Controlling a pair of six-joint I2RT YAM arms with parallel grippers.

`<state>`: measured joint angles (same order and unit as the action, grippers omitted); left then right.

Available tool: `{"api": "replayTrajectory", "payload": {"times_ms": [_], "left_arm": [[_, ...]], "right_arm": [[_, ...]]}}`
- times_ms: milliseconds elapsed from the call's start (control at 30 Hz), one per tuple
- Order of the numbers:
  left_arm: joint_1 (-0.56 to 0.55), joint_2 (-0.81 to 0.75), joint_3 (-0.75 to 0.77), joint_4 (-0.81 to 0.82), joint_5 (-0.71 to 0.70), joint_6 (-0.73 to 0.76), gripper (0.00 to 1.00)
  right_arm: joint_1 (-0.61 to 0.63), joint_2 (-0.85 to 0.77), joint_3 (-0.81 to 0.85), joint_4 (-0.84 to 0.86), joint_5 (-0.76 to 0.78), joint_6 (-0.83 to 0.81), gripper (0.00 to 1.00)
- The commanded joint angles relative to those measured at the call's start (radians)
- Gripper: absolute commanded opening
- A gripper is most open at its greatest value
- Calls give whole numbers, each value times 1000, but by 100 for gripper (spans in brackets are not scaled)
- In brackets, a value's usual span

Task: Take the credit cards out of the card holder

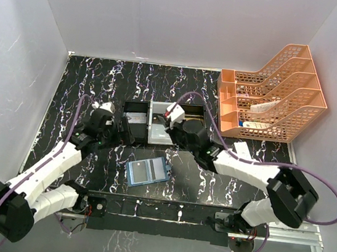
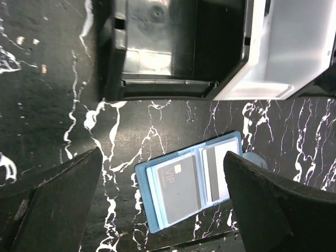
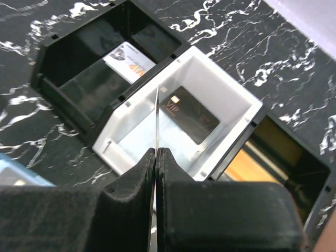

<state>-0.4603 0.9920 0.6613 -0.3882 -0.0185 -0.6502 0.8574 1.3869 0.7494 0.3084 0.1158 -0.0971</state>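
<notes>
Top external view has the blue card holder [image 1: 147,173] nearest the arm bases, lying open and flat on the black marbled worktop [image 1: 88,78]. Left wrist view shows its pockets with a dark VIP card [image 2: 178,186] on one side and a striped card [image 2: 216,178] on the other. The left gripper [image 2: 163,155] hangs behind and to the left of the holder, its fingers [image 2: 58,199] spread wide and released, nothing between them. Just beyond sits the three-compartment tray [image 2: 163,89]. The right gripper [image 3: 156,153] is over the tray's white middle compartment, fingers clenched on a thin card [image 3: 157,118] seen edge-on and upright. Beneath it a dark card [image 3: 191,115] lies flat in that white compartment, and a white-and-orange card [image 3: 128,62] lies in the black compartment beside it. Farthest back, at the right, stand orange file racks [image 1: 279,91]
</notes>
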Motion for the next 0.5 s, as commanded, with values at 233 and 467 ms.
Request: {"api": "replayTrajectory", "payload": {"times_ms": [233,467], "left_arm": [[54,-175,29,-91,-28,63,99],[54,-196,58,-128,-45,89,99]], "right_arm": [[-62,271,252,-2,3,-434,0],[-103,392,330,-41,-66,-577,0]]}}
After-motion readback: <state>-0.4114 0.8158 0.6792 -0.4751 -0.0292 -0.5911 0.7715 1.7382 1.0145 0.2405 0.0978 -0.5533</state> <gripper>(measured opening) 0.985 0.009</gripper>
